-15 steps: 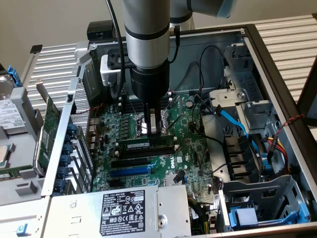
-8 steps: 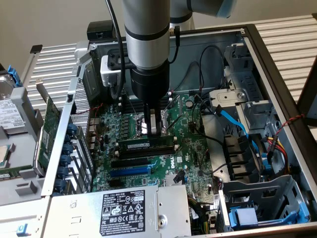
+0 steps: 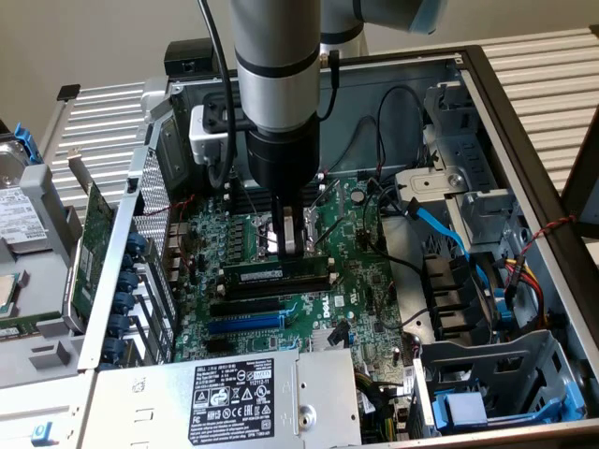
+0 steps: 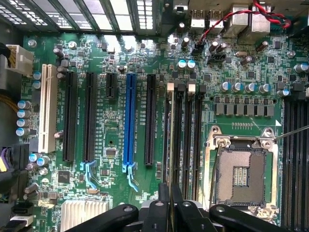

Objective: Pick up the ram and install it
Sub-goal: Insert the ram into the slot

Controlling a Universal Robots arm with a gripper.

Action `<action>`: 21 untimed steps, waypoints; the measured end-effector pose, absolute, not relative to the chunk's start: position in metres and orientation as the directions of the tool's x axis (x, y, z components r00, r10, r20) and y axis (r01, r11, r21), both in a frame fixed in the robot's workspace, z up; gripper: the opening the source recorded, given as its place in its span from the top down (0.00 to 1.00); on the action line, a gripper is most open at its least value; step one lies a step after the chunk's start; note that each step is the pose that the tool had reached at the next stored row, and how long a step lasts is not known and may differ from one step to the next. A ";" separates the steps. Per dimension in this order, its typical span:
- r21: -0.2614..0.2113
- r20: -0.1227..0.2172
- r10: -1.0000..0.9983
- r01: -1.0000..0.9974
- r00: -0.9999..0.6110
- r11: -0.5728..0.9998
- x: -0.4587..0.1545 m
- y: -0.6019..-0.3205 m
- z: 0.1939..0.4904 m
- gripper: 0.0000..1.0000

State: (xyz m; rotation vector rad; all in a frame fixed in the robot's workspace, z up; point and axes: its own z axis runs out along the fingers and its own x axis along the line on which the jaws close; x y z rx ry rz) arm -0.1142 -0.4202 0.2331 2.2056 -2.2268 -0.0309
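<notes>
One motherboard [image 3: 281,309] carries the bare CPU socket [image 4: 240,174]. Just beside that socket, the ram [image 3: 273,274] stands edge-down in a black memory slot [image 4: 177,140]. The gripper [image 4: 170,195], nearly closed, pinches the ram's top edge. Judged best: keep it upright and press evenly into the latches.

- The ram [image 3: 271,272] stands on edge in a slot on the motherboard [image 3: 360,304], with the gripper [image 3: 292,248] closed on it from above.
- The power supply [image 3: 234,402] lies along the motherboard's near edge.
- The drive cage [image 3: 459,201] sits at the motherboard's side on the exterior view's right.
</notes>
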 end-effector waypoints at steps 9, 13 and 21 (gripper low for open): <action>0.018 -0.009 -1.000 -1.000 -0.010 0.009 -0.114 -0.420 0.232 0.87; 0.018 -0.009 -1.000 -1.000 -0.010 0.009 -0.115 -0.420 0.231 0.87; 0.015 -0.009 -1.000 -1.000 -0.009 0.009 -0.115 -0.420 0.230 0.87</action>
